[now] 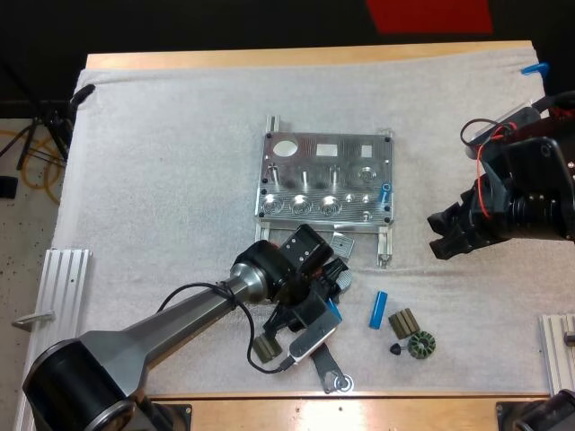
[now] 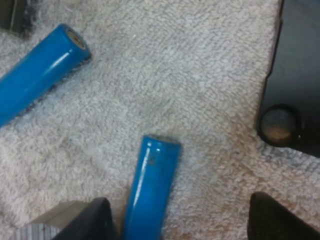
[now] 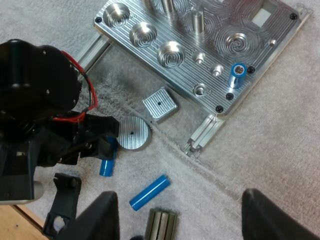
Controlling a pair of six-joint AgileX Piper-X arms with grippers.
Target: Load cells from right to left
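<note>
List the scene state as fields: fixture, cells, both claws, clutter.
fixture: metal fixture mid-mat
loaded cell: one, upright at the fixture's right edge
target cell: lying on the mat between the left claw's fingers, not gripped
spare cell: lying on the mat, right of the left claw
left claw: open, low over the target cell
right claw: open, empty, over the mat right of the fixture
clutter: disc and square plate in front of the fixture; dark parts by the spare cell

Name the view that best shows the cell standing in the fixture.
Right wrist view: the cell stands upright near the fixture's corner, top visible. High view: a small blue sliver. Left wrist view: loose cells instead.
</note>
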